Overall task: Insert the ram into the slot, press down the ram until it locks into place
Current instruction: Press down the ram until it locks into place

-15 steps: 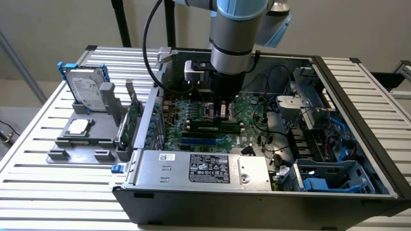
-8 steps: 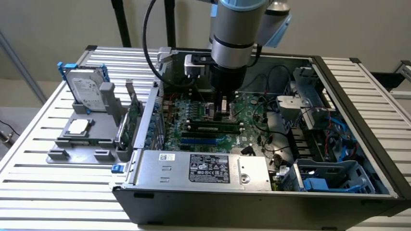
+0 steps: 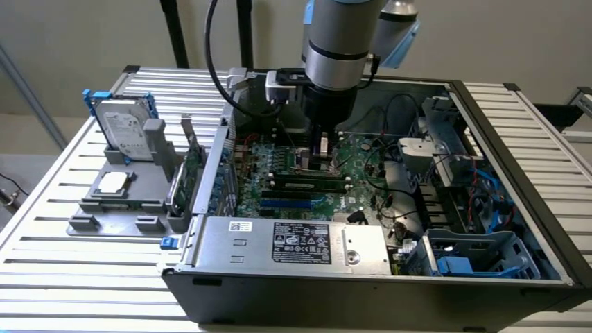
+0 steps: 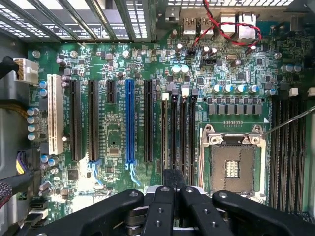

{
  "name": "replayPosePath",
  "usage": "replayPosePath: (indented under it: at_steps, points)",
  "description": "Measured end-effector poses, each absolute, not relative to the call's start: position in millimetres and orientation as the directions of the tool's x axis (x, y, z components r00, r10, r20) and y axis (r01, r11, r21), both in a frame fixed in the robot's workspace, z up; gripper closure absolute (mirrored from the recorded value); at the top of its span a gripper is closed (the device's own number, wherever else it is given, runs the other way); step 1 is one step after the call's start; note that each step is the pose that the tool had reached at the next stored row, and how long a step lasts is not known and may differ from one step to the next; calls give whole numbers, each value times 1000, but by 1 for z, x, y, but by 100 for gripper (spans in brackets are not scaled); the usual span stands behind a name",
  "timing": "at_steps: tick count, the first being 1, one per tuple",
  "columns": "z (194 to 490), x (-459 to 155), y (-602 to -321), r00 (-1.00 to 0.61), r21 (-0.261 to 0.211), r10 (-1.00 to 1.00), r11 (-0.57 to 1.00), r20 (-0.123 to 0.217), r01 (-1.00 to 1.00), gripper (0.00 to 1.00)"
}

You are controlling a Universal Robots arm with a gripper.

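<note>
Ram [image 3: 310,184] already lies seated in a black slot on the motherboard [image 4: 123,59], near the empty CPU socket [image 4: 231,164], while the gripper [image 3: 324,144] hovers just above the board, so I judge the pressing-down step is in hand, needing a straight, square push, though I cannot tell its finger state.

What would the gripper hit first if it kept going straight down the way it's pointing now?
Probably the motherboard inside the open case: the gripper points down near the RAM slots beside the CPU socket. Which of them comes first is unclear, since depth is hard to judge.

Exterior view high, angled down at open case, wrist view close above shared motherboard [image 3: 306,173]
</note>
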State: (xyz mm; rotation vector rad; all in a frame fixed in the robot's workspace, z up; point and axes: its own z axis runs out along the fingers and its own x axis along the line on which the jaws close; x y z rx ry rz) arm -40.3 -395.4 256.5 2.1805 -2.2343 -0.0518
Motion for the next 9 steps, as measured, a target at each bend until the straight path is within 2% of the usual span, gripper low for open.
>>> replayPosePath:
  at_steps: [9]
  points:
    - [256,-40,-395,-24,37,-1000,24,-9,-999,89]
